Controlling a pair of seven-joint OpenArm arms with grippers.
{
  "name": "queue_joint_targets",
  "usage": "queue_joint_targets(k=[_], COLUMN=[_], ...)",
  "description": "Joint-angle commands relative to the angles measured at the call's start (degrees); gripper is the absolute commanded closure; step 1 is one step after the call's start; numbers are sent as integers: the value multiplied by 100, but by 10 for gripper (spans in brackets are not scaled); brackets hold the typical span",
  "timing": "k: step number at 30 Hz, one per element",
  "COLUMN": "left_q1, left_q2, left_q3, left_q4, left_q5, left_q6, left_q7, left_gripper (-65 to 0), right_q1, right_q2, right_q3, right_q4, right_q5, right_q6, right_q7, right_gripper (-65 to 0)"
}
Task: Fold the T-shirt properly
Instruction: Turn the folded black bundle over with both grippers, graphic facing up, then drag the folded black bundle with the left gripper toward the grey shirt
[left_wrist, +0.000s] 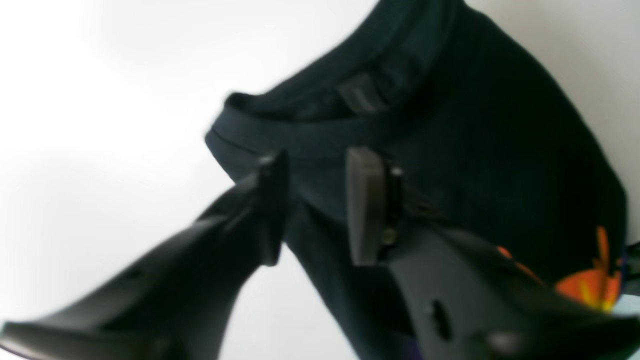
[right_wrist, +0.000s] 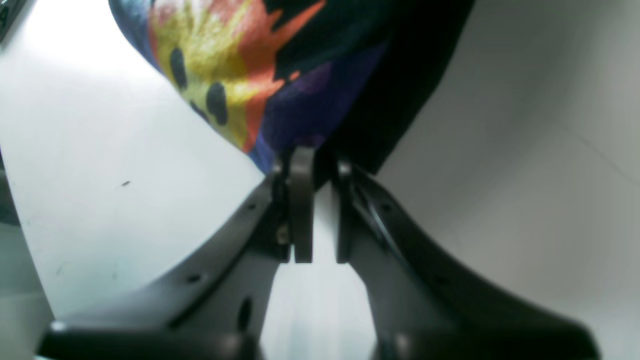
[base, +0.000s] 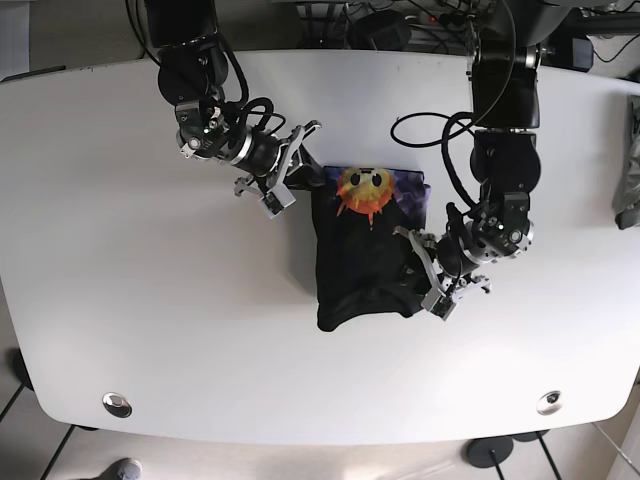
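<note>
Two arms: both reach over the white desk (base: 120, 300) toward one dark T-shirt (base: 362, 260).
T-shirt: lies folded into a compact dark block near the middle of the desk, between the two sets of fingers; its sun print (base: 363, 190) faces up at the far end.
Left fingers (left_wrist: 320, 205): spread apart, nothing clamped between them; one finger pad (left_wrist: 364, 205) hangs over the dark cloth just below the collar band (left_wrist: 300, 135), the other finger over the shirt's edge where it meets the desk.
Collar: just beyond the left fingertips, with a small grey label (left_wrist: 361, 95) inside the neckline.
Right fingers (right_wrist: 320, 210): drawn narrow, a slim gap showing lower down between the pads; at the tips they meet the shirt's edge, and whether cloth is actually pinched there I cannot tell.
Print by right fingers: yellow, orange and purple fabric (right_wrist: 240, 75) rises straight ahead of the tips, dark cloth to the right of it.
</note>
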Motion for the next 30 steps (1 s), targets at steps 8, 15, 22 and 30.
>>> queue_joint_targets(k=[8, 15, 22, 30], left_q1=[632, 649, 649, 1168], left_q2=[337, 328, -278, -1096], left_q3=[1170, 2085, 2067, 1038], left_q4=[915, -650, -1494, -1652], left_q5=[-98, -98, -133, -106], left_q6=[2398, 3743, 3145, 2240], left_q7=[-1072, -2250, -2364, -2355], left_gripper=[-419, -469, -465, -465], right_q1=[-38, -38, -29, -56], right_q2=[135, 144, 144, 144], right_q3=[42, 51, 60, 34], right_q4=[538, 564, 625, 968], right_q5=[158, 167, 175, 114], right_q6=[56, 56, 29, 21], right_q7=[128, 128, 128, 40], right_gripper=[-52, -52, -52, -52])
